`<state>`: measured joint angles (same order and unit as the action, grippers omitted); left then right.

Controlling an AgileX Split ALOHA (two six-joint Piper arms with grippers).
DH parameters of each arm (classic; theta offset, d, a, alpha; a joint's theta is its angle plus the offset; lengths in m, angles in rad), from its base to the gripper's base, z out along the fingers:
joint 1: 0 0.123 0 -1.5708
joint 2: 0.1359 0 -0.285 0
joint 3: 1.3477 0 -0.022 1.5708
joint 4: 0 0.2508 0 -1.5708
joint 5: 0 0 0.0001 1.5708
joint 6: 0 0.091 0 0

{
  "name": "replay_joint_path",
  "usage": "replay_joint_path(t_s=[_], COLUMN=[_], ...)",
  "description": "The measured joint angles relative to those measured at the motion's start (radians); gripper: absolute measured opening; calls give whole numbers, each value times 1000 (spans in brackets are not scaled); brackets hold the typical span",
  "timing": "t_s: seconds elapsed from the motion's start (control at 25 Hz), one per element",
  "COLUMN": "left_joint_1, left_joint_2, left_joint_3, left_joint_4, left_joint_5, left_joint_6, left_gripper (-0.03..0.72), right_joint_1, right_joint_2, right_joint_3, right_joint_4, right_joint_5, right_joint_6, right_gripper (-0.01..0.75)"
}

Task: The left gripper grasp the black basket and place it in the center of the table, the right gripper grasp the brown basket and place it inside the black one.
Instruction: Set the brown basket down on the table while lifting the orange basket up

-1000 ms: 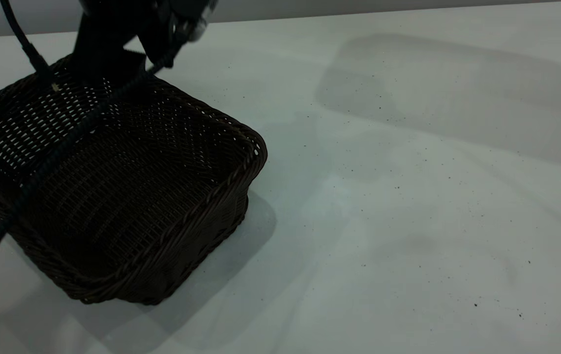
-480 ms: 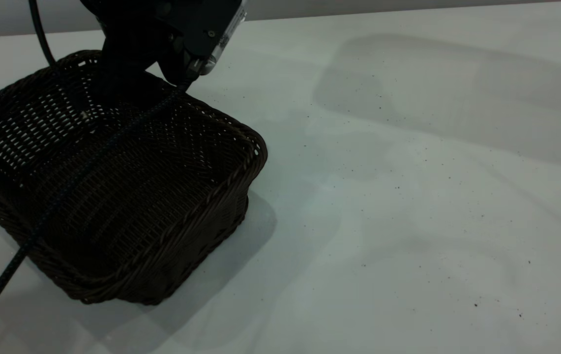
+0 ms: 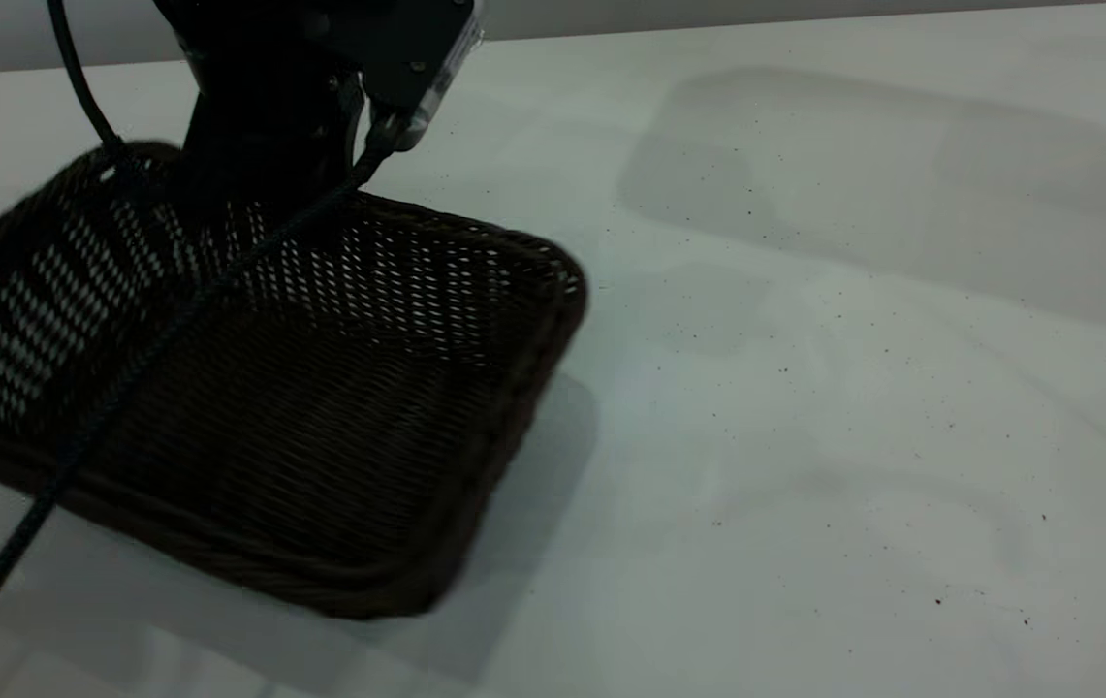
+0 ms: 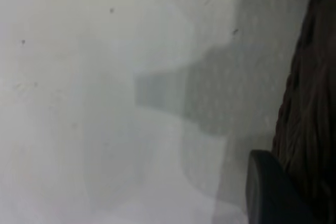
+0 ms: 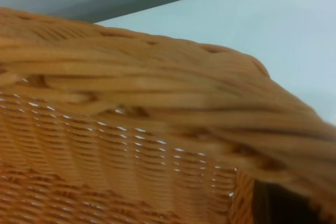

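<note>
Left gripper (image 3: pixel 262 165) grasps the black basket's (image 3: pixel 320 417) far rim, tilting it short of table (image 3: pixel 853 388) centre; right gripper's jaws unseen, brown basket (image 5: pixel 131 129) unplaced.

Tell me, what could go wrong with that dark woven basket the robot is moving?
The dark brown-black wicker basket looks held only at its far rim by the left gripper, so it might slip or swing. A black braided cable hangs across the basket and could snag the weave. The orange-tan wicker basket fills the right wrist view, so it may arrive before the dark one settles on the pale white table.
</note>
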<state>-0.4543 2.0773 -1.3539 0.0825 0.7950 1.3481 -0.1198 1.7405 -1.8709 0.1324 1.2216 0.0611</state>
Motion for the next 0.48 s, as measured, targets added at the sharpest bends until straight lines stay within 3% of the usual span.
replay_joint_path(t_s=[0.48], left_joint_1=[-29], left_joint_2=[0], left_joint_3=[-55], left_joint_4=[-233], left_joint_5=[43], left_joint_6=[-179], left_gripper=[132], right_joint_1=[0], right_joint_2=[0], right_joint_3=[0], right_joint_4=[0], right_joint_5=[0], right_joint_6=[-3], right_gripper=[120])
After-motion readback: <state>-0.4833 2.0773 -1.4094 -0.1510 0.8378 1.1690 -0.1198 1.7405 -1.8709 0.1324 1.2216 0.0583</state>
